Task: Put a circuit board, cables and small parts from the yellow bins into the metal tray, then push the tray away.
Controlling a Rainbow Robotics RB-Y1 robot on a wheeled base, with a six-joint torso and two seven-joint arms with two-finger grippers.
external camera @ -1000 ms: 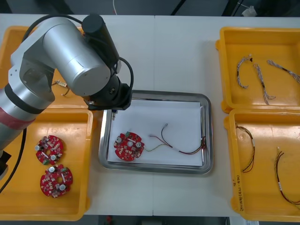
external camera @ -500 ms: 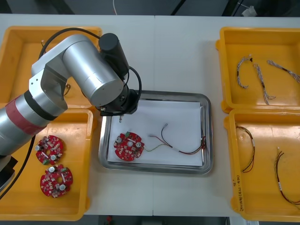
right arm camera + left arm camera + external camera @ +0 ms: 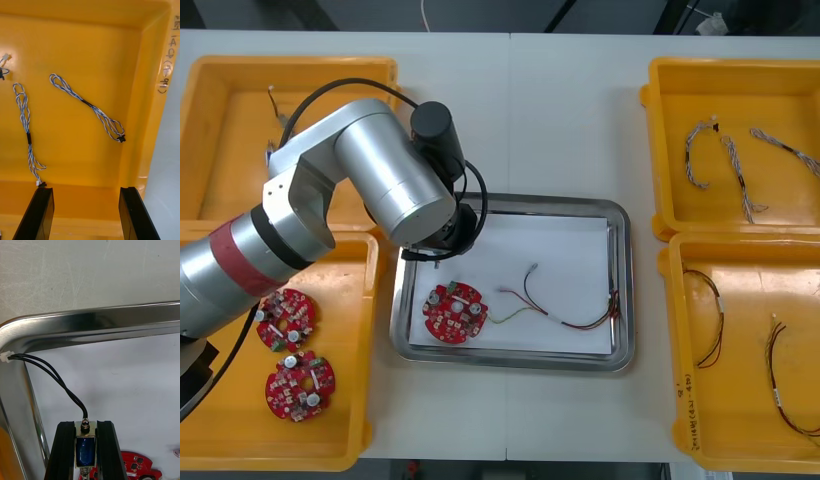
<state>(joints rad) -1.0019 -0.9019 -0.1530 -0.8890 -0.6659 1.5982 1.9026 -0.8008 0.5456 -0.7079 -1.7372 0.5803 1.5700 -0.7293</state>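
Holding the small metal part (image 3: 85, 448) clamped between its fingers, your left tool (image 3: 86, 426) hangs over the far left corner of the metal tray (image 3: 93, 320). It sits just beyond the circuit board (image 3: 137, 468), so the part can land on bare white lining rather than on the board. The part's black leads (image 3: 56, 378) trail to the rim, where the white plug lies; expect they may drag on release. Your right tool (image 3: 87, 188) hovers with fingers apart above a yellow bin (image 3: 93, 37) of twisted blue and white cables (image 3: 88, 105), placed for a later pick.
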